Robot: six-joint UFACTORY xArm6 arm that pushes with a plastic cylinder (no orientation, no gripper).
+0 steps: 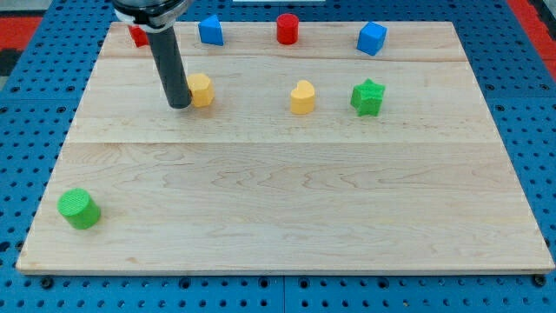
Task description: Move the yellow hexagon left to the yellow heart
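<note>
The yellow hexagon point(201, 89) sits on the wooden board in the upper left part of the view. The yellow heart point(302, 97) lies to its right, about a hand's width away, near the board's upper middle. My tip point(179, 104) is the lower end of the dark rod, and it rests right against the hexagon's left side. The rod comes down from the view's top left.
A red block point(137, 36), partly behind the rod, a blue block point(210, 30), a red cylinder point(287, 29) and a blue cube point(372, 38) line the top edge. A green star point(367, 96) sits right of the heart. A green cylinder point(79, 209) is at the bottom left.
</note>
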